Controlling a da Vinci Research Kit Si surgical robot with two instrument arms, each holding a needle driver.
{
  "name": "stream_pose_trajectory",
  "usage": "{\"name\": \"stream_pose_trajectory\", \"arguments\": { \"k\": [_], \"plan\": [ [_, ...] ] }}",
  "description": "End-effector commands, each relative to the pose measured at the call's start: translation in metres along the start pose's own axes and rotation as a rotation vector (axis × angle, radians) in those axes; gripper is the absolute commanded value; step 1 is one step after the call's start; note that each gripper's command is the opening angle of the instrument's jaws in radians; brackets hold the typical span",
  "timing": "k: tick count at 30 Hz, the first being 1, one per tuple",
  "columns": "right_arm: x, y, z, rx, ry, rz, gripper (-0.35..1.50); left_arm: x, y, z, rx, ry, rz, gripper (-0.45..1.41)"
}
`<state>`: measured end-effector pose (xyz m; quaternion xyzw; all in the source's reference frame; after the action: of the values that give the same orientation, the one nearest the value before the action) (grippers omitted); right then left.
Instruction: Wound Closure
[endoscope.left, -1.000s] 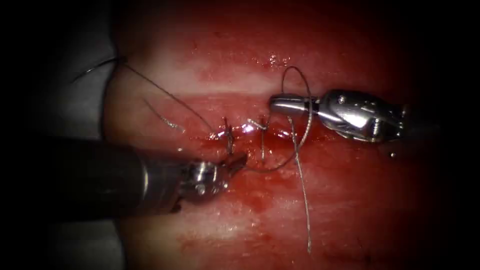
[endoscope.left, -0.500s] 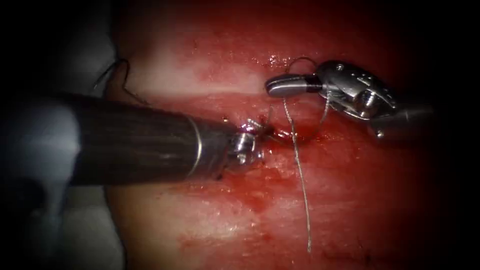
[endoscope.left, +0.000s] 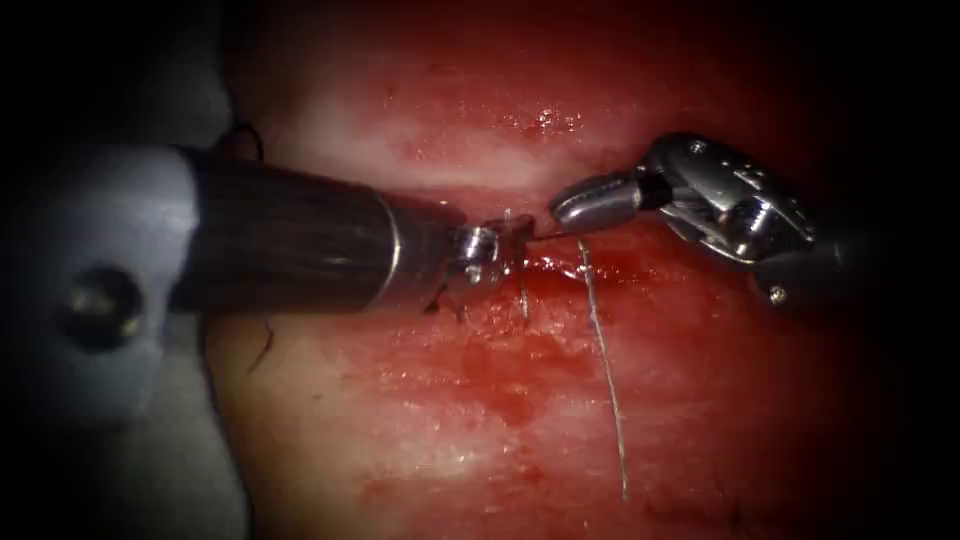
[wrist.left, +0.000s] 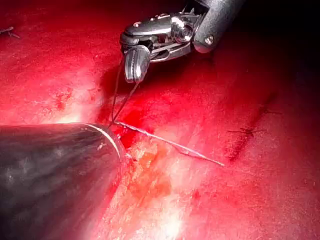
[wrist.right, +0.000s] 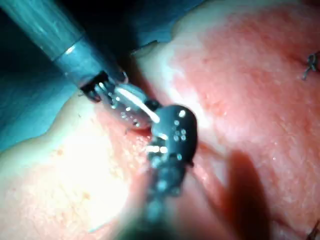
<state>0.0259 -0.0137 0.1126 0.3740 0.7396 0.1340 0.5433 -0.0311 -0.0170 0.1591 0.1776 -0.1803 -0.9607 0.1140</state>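
The tissue (endoscope.left: 520, 400) has a cut (endoscope.left: 600, 268) running across it, wet with red fluid. My left tool (endoscope.left: 515, 238) comes in from the left, its tip down at the cut beside a stitch (endoscope.left: 524, 295). My right tool (endoscope.left: 590, 205) hangs just right of that tip, jaws shut inside a loop of the thread (endoscope.left: 545, 237), which runs taut between the two tips. In the left wrist view two thread strands (wrist.left: 120, 100) drop from the right tool (wrist.left: 136, 65) to the left shaft's (wrist.left: 55, 175) tip. A loose thread tail (endoscope.left: 605, 380) trails toward the near edge. No needle can be made out.
Earlier stitches (wrist.left: 247, 132) cross the cut further along. A dark thread end (endoscope.left: 262, 345) lies by the tissue's left edge. In the right wrist view the left tool (wrist.right: 117, 97) sits just beyond the right tool (wrist.right: 172, 127).
The left tool rose from below the cut to the cut line and pushed right. The right tool turned and dipped toward it. The wide thread loop around the right jaws has drawn in tight.
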Motion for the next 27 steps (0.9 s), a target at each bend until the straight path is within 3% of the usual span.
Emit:
{"name": "stream_pose_trajectory", "arguments": {
  "k": [1, 7, 9, 12, 18, 23, 25, 27],
  "plan": [
    [-0.0011, -0.0005, 0.0007, 0.028, -0.025, -0.008, -0.35, 0.0005, 0.0009, 0.0005, -0.005, 0.001, -0.002, -0.45],
    [-0.0015, -0.0013, 0.0014, 0.127, -0.128, -0.060, -0.35, 0.0006, 0.0001, -0.0002, -0.011, 0.006, -0.008, -0.45],
    [-0.0020, -0.0020, 0.0015, 0.189, -0.228, -0.117, -0.35, 0.0004, -0.0010, -0.0006, -0.015, 0.018, -0.014, -0.45],
    [-0.0026, -0.0027, 0.0016, 0.259, -0.295, -0.164, -0.35, 0.0000, -0.0023, -0.0012, -0.011, 0.015, -0.021, -0.45],
    [-0.0034, -0.0029, 0.0013, 0.329, -0.332, -0.223, -0.35, 0.0005, -0.0032, -0.0015, -0.010, 0.010, -0.014, -0.45],
    [-0.0057, -0.0033, 0.0019, 0.395, -0.414, -0.254, -0.35, 0.0012, -0.0029, -0.0013, -0.007, 0.003, 0.001, -0.45],
    [-0.0069, -0.0034, 0.0022, 0.420, -0.449, -0.265, -0.21, 0.0013, -0.0029, -0.0014, -0.007, 0.003, 0.000, -0.45],
    [-0.0078, -0.0036, 0.0024, 0.443, -0.497, -0.276, -0.21, 0.0013, -0.0028, -0.0014, -0.008, 0.003, 0.001, -0.45]
  ]
}}
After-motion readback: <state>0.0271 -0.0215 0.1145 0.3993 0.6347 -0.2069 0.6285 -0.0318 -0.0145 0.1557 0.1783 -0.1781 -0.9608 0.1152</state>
